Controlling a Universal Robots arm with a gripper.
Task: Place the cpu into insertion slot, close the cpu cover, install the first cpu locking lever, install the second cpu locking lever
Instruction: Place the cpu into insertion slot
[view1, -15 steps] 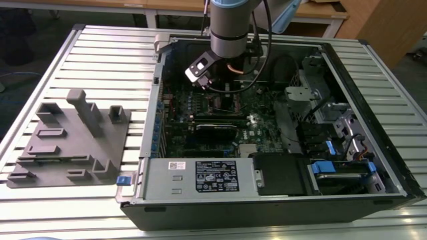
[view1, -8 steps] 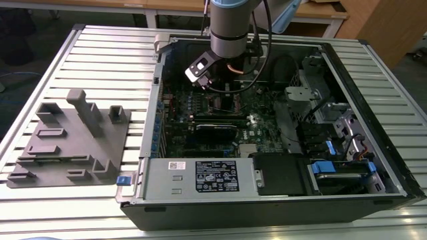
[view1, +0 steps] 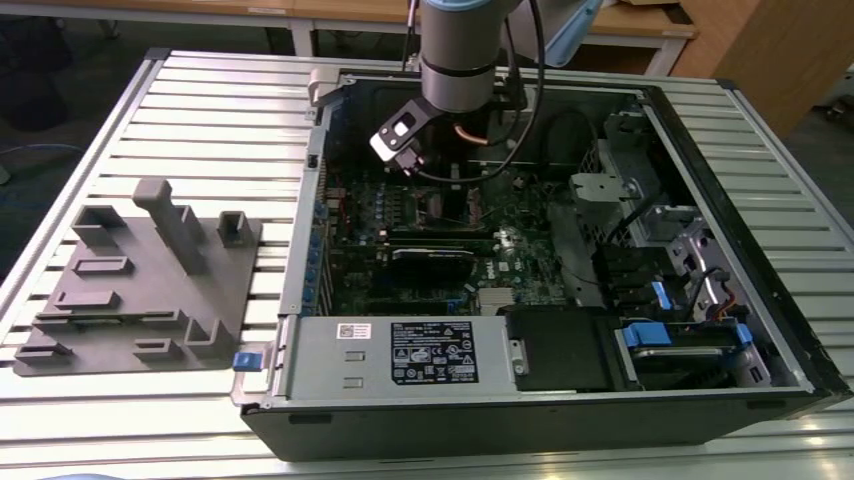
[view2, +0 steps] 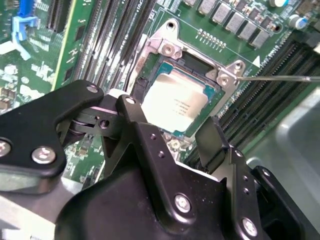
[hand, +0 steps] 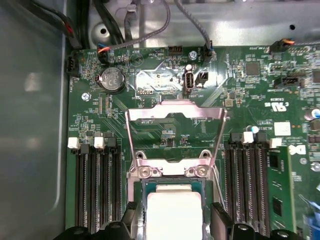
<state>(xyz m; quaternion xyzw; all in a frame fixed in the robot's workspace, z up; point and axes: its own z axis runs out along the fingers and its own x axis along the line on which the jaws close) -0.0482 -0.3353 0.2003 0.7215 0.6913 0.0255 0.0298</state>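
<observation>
- First wrist view: the cpu (hand: 174, 212) lies flat in the insertion slot (hand: 142, 186), silver top up. The placing step looks done.
- The gripper (hand: 175, 220) is spread and empty. One of its fingers (hand: 131, 222) sits on each side of the cpu, with a gap on both sides, and neither seems to touch it.
- The cpu cover (hand: 175, 107) stands flipped up off the slot, hinged at the edge away from the gripper, with board showing through its window. It is not closed, so closing the cover is the step in hand, by my read.
- Judgement: closing it calls for clearing the chip, getting behind the raised frame and pressing it down flat over the cpu without nudging the chip. The frame is thin, so an off-centre push could slip or twist it.
- Second wrist view: the cpu (view2: 182, 102) is seen slantwise between the black fingers (view2: 150, 145) of the gripper (view2: 172, 125), seated square inside the insertion slot (view2: 159, 70).
- This view adds a thin locking lever (view2: 280, 77) sticking out sideways beside the slot, unlatched by the look of it.
- The first wrist view is the clearer one for the cover's raised frame and window.
- Exterior view: gives the wider layout. The arm (view1: 454, 60) reaches down into the open computer case (view1: 534, 425), over the green circuit board (view1: 360, 270).
- A grey fixture tray (view1: 134, 270) lies on the slatted table (view1: 200, 90) at the exterior view's left, well apart from the work.
</observation>
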